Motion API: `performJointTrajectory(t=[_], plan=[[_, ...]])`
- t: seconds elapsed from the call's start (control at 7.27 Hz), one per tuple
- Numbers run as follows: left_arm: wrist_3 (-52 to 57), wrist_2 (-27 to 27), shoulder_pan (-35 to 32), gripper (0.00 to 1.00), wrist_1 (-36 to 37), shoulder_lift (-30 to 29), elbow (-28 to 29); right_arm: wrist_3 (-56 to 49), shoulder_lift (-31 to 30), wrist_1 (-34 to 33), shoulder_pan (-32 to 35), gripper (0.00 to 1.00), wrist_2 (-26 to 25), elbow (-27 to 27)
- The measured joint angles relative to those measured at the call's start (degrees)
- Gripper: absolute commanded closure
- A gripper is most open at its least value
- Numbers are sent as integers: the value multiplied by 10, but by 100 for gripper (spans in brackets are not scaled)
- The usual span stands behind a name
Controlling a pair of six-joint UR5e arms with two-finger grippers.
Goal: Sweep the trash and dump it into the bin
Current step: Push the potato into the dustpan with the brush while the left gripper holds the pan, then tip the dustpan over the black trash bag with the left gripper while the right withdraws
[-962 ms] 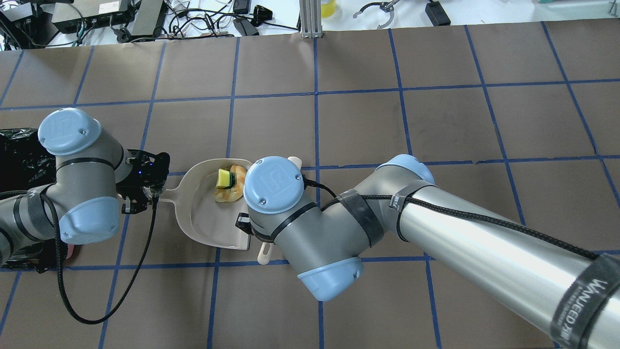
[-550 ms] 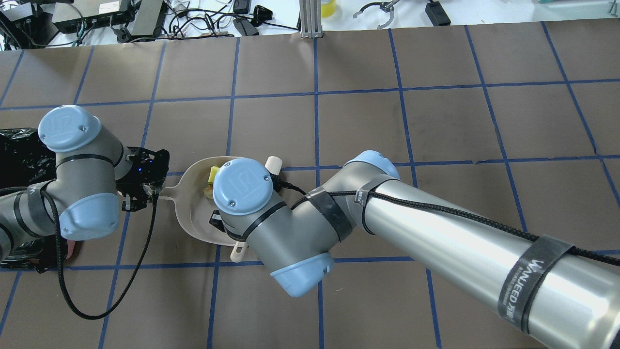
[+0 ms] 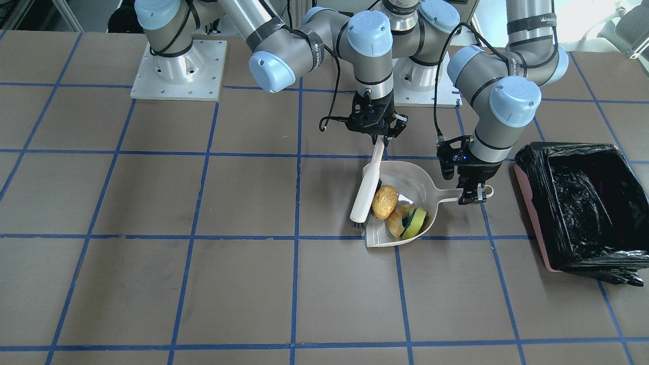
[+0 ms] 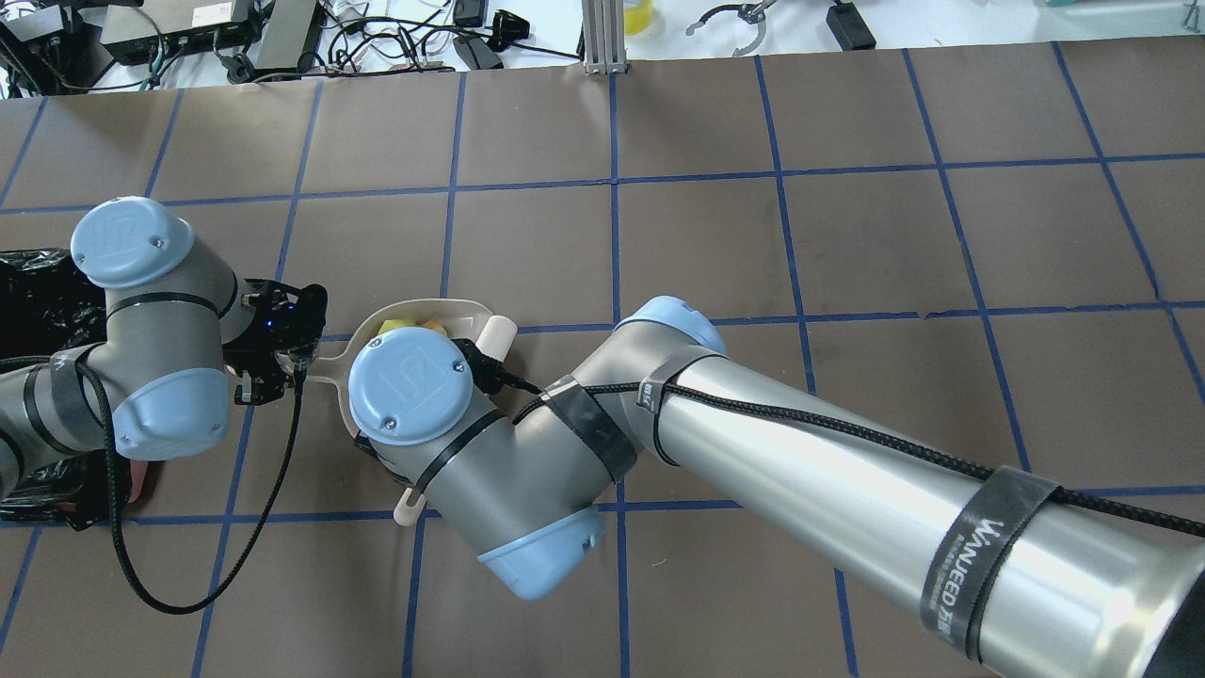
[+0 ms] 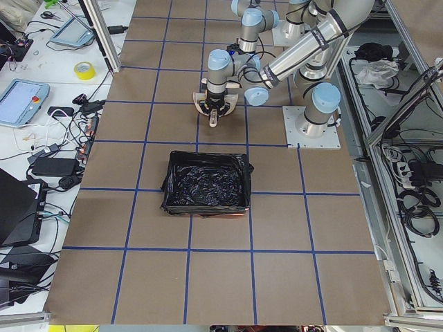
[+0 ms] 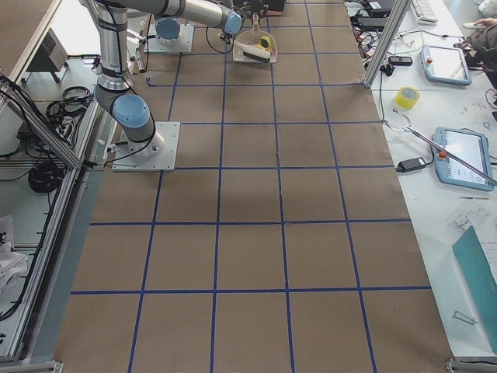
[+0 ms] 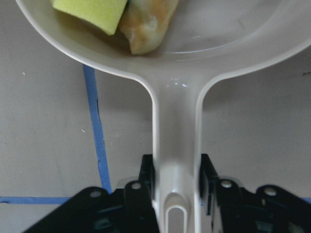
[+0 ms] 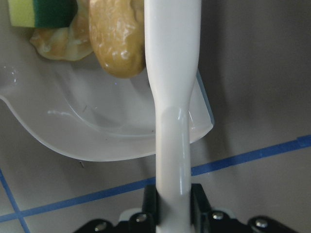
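Observation:
The pale dustpan (image 3: 408, 177) lies flat on the table and holds all the trash: the golden-brown potato lump (image 3: 385, 201), the pastry ring (image 3: 397, 219) and the yellow-green sponge (image 3: 416, 221). My left gripper (image 3: 474, 195) is shut on the dustpan handle (image 7: 176, 145). My right gripper (image 3: 377, 137) is shut on the cream brush's handle (image 8: 172, 73). The brush head (image 3: 362, 203) rests at the pan's mouth against the potato (image 8: 116, 39). The pink-sided bin with the black bag (image 3: 583, 197) stands beyond the left gripper, apart from the pan.
In the overhead view my right arm covers most of the dustpan (image 4: 414, 306), and the bin (image 4: 38, 292) sits at the left edge under the left arm. Cables and devices lie past the table's far edge (image 4: 377, 38).
My right arm has moved left with the brush, across the dustpan's mouth toward the left gripper. The dustpan and left gripper have barely shifted.

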Motion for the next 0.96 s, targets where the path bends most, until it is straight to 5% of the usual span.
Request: performJointTrajectory(t=[0.55,0.96], plan=[[-1,-1,0,100,0,0,3,-51,-15,30,-16,100,-9,1],[-2,-6,1,100,0,0,3,-175,-72,132,-85,100,-29,5]])
